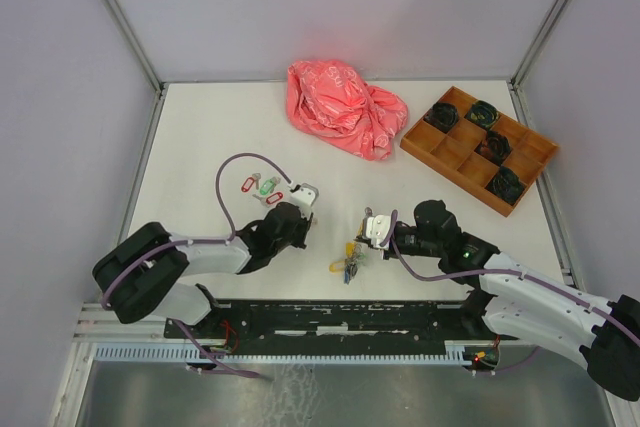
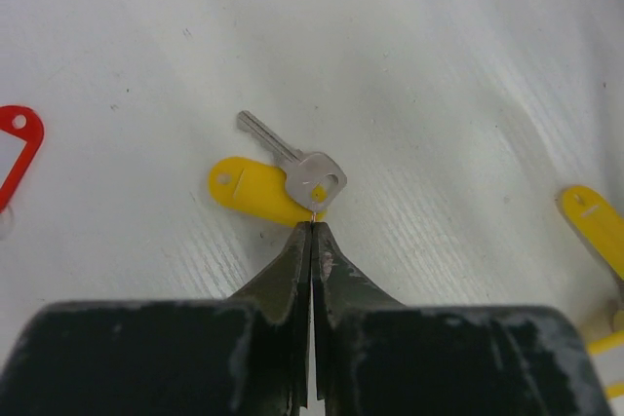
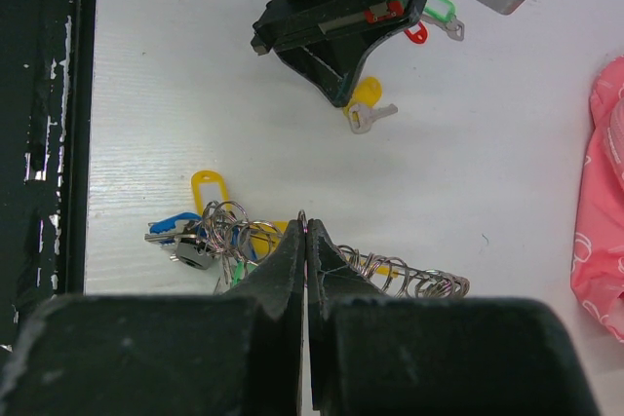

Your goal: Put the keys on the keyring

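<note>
White counter (image 1: 200,127), grey walls behind. The left tool (image 2: 312,229) is pressed shut, its tips touching the head end of one yellow-tagged key (image 2: 292,168) lying flat. The right tool (image 3: 305,233) is closed on a thin loop of the keyring (image 1: 348,263), whose bunch lies just beside its tips. Three more keys (image 1: 262,188), two red-tagged and one green-tagged, lie near the left tool.

Silver key (image 2: 292,158) with yellow tag (image 2: 249,190), pink bag (image 1: 345,107), brown tray (image 1: 450,175), white table (image 1: 200,127).
</note>
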`<action>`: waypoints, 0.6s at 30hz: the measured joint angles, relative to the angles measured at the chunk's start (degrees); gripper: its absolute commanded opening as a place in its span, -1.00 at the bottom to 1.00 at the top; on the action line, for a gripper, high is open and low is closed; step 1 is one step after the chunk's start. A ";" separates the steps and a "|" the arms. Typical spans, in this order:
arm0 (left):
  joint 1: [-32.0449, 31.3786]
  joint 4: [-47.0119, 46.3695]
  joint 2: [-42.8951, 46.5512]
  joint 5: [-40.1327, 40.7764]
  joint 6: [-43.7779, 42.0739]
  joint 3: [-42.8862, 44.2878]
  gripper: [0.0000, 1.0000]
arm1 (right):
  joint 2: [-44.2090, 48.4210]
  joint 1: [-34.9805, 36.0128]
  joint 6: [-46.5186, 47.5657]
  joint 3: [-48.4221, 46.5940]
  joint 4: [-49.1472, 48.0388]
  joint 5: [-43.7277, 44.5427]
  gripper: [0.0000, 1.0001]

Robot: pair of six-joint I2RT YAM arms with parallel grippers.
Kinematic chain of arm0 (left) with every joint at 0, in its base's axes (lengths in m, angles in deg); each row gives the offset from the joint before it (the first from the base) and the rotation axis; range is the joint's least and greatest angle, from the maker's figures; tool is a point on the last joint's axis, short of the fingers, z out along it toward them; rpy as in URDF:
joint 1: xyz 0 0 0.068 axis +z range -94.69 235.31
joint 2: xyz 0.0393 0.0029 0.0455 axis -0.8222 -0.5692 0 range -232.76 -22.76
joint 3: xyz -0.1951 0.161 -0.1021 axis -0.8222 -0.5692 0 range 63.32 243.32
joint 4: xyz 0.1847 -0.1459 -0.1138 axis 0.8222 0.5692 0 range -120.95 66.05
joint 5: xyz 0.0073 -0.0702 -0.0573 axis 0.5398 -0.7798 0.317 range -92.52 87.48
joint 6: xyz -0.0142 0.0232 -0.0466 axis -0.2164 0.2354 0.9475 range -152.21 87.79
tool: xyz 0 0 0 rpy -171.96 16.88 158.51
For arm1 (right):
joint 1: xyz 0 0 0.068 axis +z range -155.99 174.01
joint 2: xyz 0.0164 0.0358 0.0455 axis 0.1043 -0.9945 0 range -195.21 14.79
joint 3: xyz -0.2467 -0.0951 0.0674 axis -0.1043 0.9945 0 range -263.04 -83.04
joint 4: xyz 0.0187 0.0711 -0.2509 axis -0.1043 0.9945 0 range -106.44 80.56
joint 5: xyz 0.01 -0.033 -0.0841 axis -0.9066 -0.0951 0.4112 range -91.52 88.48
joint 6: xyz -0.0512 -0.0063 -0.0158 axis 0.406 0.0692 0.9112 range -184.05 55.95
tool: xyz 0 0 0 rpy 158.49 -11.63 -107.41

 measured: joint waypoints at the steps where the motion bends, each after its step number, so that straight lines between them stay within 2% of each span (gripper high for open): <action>1: -0.02 0.02 0.33 0.00 0.00 0.00 -0.95 | 0.00 0.00 0.02 0.00 0.00 -0.02 -0.99; 7: -0.02 -0.17 3.50 -0.02 -0.20 -0.68 -0.95 | 0.00 0.00 0.04 -0.02 0.37 -0.02 -0.99; 18: -0.13 3.93 0.04 -2.60 0.02 1.51 -0.92 | 0.00 0.00 0.46 -0.15 0.79 -0.07 -0.99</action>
